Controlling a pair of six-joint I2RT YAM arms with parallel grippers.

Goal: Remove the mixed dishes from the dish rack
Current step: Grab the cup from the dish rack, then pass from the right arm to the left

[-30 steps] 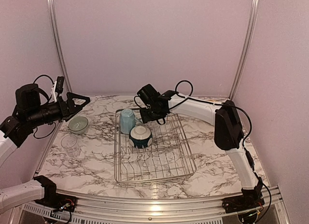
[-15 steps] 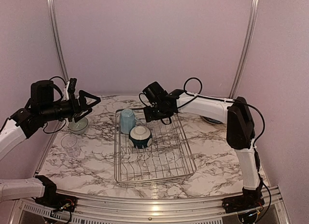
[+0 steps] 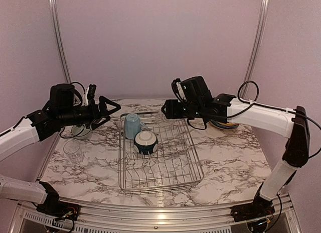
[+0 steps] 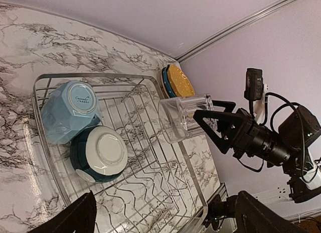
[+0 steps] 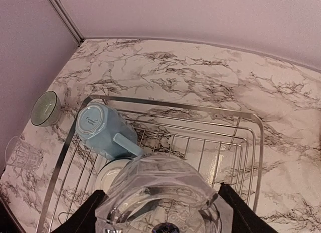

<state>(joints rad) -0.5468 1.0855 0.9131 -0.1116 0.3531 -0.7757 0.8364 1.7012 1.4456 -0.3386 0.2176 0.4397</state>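
- The right end effector (image 3: 169, 108) was closed on a clear glass (image 4: 183, 117), with a finger on each side of it. A second before, it had sat low at the rack's 12 o'clock edge. Now it had risen and drawn back toward 3 o'clock.
- The glass hung in the air over the far part of the rack (image 3: 161, 184). As far as the left wrist view showed, it touched no wire, so I judged it lifted free but not yet set down.
- The left end effector (image 3: 113, 115) was spread wide and empty. It had swung in from the bench's 9 o'clock edge and now pointed toward 3 o'clock, near the mug (image 3: 132, 125).
- Two pieces were left in the rack. The mug stood bottom up and leaning at the 11 o'clock corner. The teal bowl (image 3: 146, 141), also upturned, sat just beside it on its 5 o'clock side.
- Several pieces were already out on the bench (image 3: 225, 162). The plates (image 3: 224, 125) were stacked at the rack's 2 o'clock. The green bowl (image 5: 45, 108) and the other glass (image 3: 73, 151) lay off toward 9 o'clock.
- After the glass, the mug looked like the left arm's likely next pick.
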